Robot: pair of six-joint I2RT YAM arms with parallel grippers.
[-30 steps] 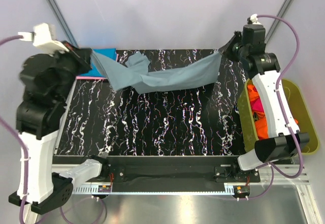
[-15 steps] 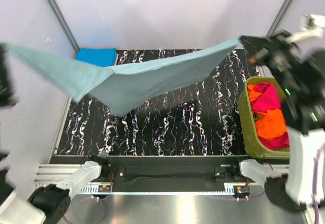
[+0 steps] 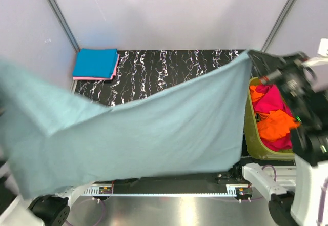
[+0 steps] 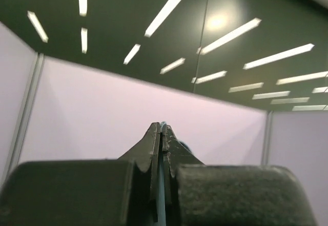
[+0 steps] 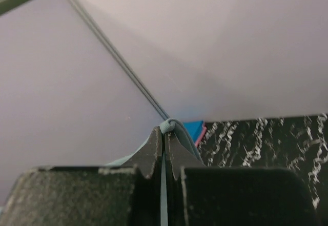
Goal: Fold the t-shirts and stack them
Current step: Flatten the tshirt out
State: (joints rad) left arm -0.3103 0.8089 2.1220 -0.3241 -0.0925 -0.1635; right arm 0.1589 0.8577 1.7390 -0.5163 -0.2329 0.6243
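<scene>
Hanging in mid-air across the top view: one grey-blue shirt (image 3: 154,128), opened out wide like a sheet and strung between the two arms. It hides most of the table (image 3: 174,64) from the camera; only the far strip of black top with white marbling shows above its upper edge.

Left tool (image 4: 162,131): outside the top view, beyond the left edge where the cloth runs out of sight. In the left wrist view its two fingers are pressed together on a thin line of pale blue cloth, pinching the grey-blue shirt. That camera points up at a dark ceiling with light strips.

Right tool (image 5: 164,134): raised at the right side of the top view, over the far edge of the tub (image 3: 249,134). It grips the upper right corner of the grey-blue shirt. In the right wrist view the fingers are closed tight on a small fold of cloth that bulges just over their tips.

From the right corner the upper edge of the cloth slopes down to the left, then rises again toward the left edge of the view. The lower edge hangs over the near rail of the table. The surface is mostly smooth, with one crease on the left.

Far left corner of the table: a folded blue shirt (image 3: 95,62) lies on a folded pink shirt (image 3: 117,66), whose rim shows along the right and near sides.

The olive-green tub stands just beside the right side of the table. A magenta shirt (image 3: 269,100) and an orange shirt (image 3: 274,123) lie crumpled inside it.
</scene>
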